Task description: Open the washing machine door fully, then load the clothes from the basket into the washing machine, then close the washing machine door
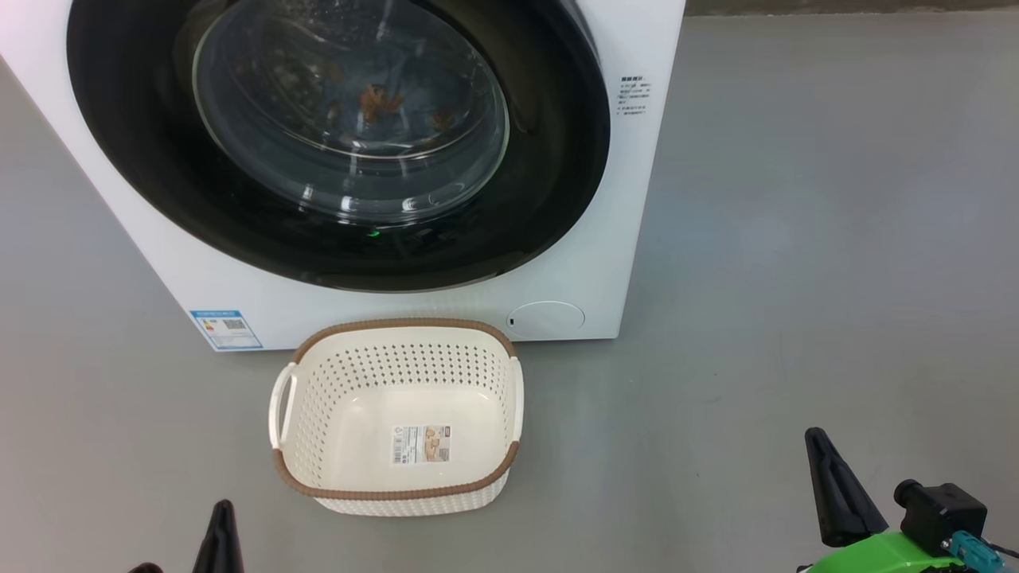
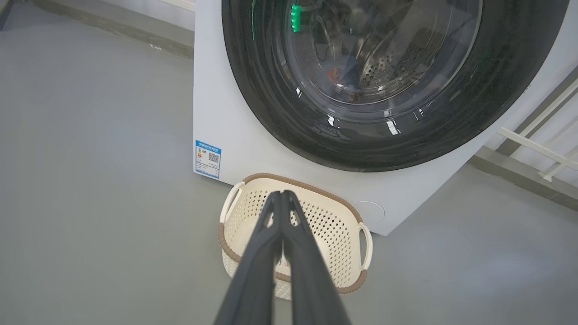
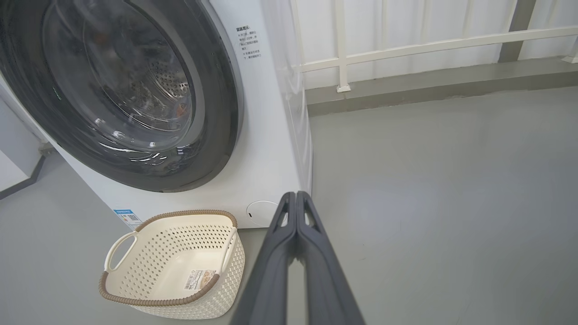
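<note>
- Both pinched closed, empty: left tool (image 2: 282,194), right tool (image 3: 295,194).
- The washing machine door (image 1: 159,175) looks shut; latch unconfirmed, may spring open.
- Emptied basket (image 1: 398,493) sits just before it; a careless arm sweep topples it.

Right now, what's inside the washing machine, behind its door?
Through the glass of the closed washing machine door: the perforated steel drum and orange-patched clothes. The door's black ring and reflections hide how much clothing lies there.
</note>
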Robot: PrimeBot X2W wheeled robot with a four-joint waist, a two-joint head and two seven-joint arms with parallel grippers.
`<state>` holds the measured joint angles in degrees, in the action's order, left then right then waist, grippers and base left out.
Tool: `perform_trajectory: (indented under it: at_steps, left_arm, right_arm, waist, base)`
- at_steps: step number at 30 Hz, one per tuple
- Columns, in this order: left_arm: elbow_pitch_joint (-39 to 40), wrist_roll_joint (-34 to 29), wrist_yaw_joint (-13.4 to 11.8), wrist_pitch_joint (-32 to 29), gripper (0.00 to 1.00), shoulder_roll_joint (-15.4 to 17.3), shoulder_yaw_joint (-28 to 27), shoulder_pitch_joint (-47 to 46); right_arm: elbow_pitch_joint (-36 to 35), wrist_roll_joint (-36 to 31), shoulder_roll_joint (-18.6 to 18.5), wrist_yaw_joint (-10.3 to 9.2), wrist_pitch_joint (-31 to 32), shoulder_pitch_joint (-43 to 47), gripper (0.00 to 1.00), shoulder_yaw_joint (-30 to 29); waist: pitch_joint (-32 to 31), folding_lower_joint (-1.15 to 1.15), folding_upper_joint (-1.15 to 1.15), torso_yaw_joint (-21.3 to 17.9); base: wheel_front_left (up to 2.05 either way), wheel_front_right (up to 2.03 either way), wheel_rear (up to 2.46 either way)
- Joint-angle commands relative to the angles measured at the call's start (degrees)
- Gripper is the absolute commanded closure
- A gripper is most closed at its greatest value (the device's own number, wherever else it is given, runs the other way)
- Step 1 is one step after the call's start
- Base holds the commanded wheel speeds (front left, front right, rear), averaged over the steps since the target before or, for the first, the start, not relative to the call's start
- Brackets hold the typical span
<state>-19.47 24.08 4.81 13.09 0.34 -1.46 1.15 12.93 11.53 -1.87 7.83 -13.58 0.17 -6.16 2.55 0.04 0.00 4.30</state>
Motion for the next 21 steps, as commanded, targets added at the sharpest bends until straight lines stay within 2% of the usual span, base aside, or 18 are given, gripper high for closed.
perform_trajectory:
  at_steps: [1, 21]
  left_arm:
    - [1.3, 1.6, 0.2, -0.5, 1.00, 0.8, -0.4, -0.6]
    - [2.1, 13.1, 0.6, -3.7, 1.00, 1.1, -1.1, -1.8]
  right_arm:
    - [-1.2, 2.3, -0.4, -0.03, 0.5, -0.4, 1.00, 0.0]
    - [-0.8, 15.9, -0.5, -0.08, 3.8, -1.5, 1.00, -0.1]
  waist:
    - [0.0, 0.02, 0.00, -0.1]
    - [-0.3, -0.03, 0.00, -0.8]
  base:
    - [0.00, 0.00, 0.00]
    - [0.00, 0.00, 0.00]
